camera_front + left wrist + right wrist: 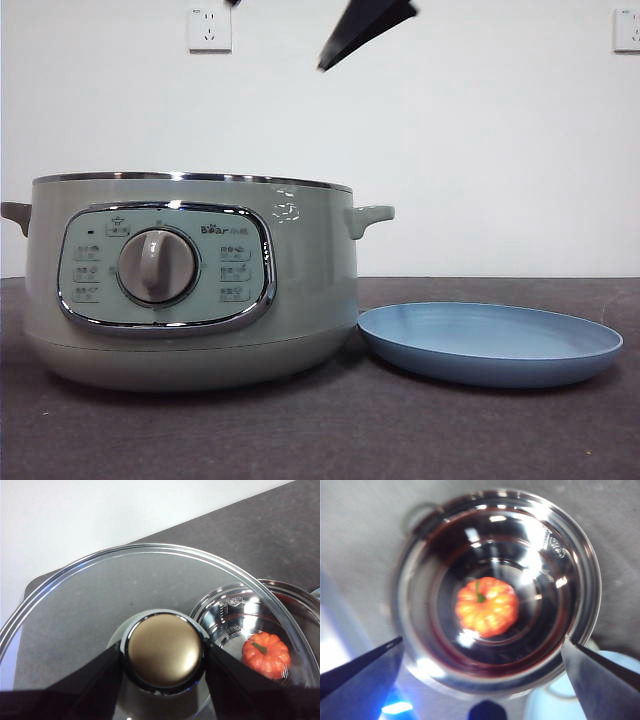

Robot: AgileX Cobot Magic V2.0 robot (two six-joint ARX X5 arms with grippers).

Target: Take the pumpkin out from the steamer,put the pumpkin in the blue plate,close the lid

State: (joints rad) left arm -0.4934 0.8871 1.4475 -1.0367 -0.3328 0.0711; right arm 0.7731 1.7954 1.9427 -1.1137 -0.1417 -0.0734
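The steamer (190, 280) stands open at the table's left, with no lid on it. The pumpkin (486, 606) sits upright in the middle of its steel bowl (585, 580). My right gripper (482, 640) is open and empty, high above the bowl, jaws spread wider than the pumpkin. My left gripper (164, 652) is shut on the knob (164, 650) of the glass lid (100, 595) and holds it in the air beside the steamer (300, 595). The pumpkin (266, 655) shows through the glass. The blue plate (490, 340) lies empty to the right of the steamer.
A black jaw tip (365, 30) hangs at the top of the front view, above the steamer's right side. Two wall sockets (209, 28) are on the white wall behind. The dark table (450, 430) runs in front of the plate.
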